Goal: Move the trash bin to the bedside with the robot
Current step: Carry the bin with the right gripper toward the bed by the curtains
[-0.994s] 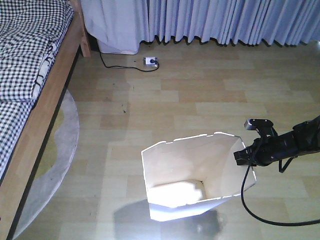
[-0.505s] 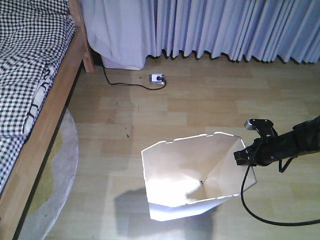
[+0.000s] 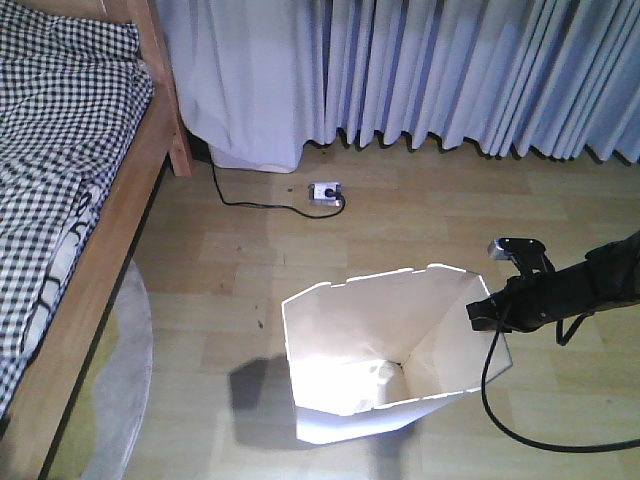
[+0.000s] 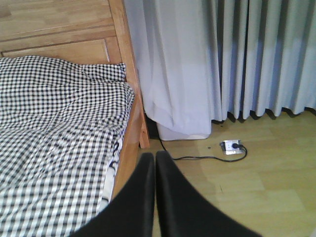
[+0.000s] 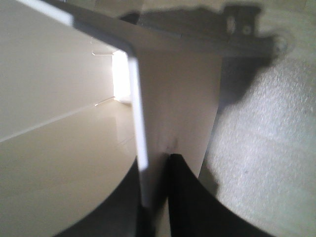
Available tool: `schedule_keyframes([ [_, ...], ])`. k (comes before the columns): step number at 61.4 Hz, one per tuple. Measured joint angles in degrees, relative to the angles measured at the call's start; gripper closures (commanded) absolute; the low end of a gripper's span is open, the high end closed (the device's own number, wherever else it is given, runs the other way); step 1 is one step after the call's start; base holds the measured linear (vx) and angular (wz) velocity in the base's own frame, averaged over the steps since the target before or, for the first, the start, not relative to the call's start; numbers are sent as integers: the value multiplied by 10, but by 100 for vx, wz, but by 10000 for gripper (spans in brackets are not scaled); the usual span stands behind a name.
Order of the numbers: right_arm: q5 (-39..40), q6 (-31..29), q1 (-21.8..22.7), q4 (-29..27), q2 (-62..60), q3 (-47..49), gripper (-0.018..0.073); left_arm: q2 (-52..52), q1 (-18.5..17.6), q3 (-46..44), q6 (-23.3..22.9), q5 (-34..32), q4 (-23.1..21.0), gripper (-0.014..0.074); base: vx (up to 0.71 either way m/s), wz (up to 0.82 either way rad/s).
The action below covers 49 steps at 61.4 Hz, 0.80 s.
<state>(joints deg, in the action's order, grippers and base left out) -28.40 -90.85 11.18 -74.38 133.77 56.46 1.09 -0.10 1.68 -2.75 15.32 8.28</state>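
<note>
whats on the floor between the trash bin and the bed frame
In the front-facing view, only bare wood floor and the edge of a pale round rug beside the bed frame; nothing else lies before the trash bin.

Pleated pale blue-grey curtains are hanging to the floor just behind a white power strip, which is lying on light wood-plank flooring. A black cable is trailing leftward from the power strip toward a white boxy object that is sitting under a plain white drape to the strip's left. Well to the front and left of the power strip, the curved edge of a grey rug is lying on the planks.
</note>
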Motion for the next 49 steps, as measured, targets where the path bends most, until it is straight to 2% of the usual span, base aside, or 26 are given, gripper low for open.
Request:
schedule_keyframes([
  [49, 3, 0, 0, 0, 0, 0, 566, 0, 0, 0, 0, 0, 0, 602, 37, -1],
])
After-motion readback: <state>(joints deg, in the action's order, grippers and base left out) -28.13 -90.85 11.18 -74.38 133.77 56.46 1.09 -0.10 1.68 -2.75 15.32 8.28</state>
